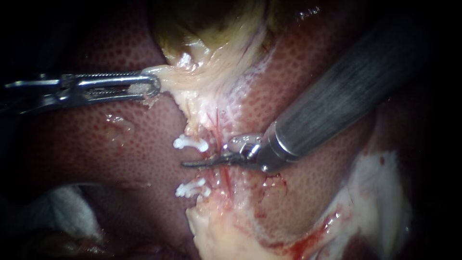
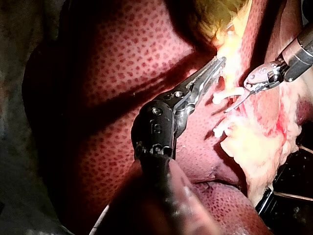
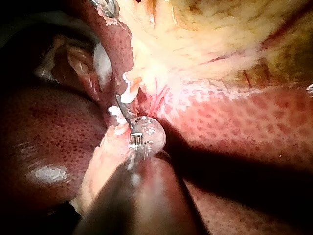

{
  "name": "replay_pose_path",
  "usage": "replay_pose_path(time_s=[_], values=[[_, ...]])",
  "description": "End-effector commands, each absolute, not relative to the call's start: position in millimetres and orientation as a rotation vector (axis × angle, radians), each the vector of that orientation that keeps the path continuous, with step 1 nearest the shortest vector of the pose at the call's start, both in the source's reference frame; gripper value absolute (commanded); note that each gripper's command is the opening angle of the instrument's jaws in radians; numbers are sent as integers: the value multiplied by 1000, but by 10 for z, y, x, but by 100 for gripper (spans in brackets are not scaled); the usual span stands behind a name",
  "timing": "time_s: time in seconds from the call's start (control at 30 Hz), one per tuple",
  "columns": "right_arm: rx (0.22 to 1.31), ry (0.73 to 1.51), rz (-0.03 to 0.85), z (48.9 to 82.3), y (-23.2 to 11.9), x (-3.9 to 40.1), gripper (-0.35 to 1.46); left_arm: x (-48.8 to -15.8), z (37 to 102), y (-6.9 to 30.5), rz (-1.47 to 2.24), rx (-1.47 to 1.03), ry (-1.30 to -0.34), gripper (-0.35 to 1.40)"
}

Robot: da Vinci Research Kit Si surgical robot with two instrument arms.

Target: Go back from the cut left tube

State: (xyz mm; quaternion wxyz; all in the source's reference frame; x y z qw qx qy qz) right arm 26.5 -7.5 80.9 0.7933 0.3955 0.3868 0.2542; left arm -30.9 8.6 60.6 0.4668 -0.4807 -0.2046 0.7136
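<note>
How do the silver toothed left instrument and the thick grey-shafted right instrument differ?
The silver toothed left instrument grips pale yellowish tissue; the grey thick-shafted right instrument holds nothing. The left tip is long and broad; the right tip is thin, dark, curved and closed. The left sits away from the clips; the right tip lies between the upper white clip and the lower white clip. Both lie over the mottled red liver.

Endoscope sits close over the clips (image 1: 190,143); L & R wrist cams face same clips from opposite sides, v. near.
</note>
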Motion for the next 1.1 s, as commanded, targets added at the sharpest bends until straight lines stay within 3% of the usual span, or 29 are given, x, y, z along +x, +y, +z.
replay_pose_path(time_s=[0.03, 0.3, 0.33, 0.4, 0.43, 0.5, 0.9, 1.1], values=[[852, 832, 546, 809, -75, 265, -35, -309, 606, 86, 1751, -1180, -504, -35], [819, 846, 516, 809, -75, 265, -35, -309, 604, 86, 1751, -1180, -503, -35], [808, 848, 516, 810, -75, 265, -11, -309, 604, 86, 1751, -1180, -503, -35], [772, 853, 518, 810, -75, 266, 81, -309, 604, 86, 1751, -1180, -503, -35], [762, 866, 511, 810, -75, 267, 104, -309, 604, 86, 1751, -1180, -503, -35], [741, 891, 507, 811, -74, 270, 128, -309, 604, 86, 1751, -1180, -503, -35], [731, 906, 492, 808, -77, 271, 135, -309, 604, 85, 1751, -1180, -503, -35], [727, 929, 407, 796, -88, 256, 141, -308, 604, 85, 1751, -1180, -503, -35]])
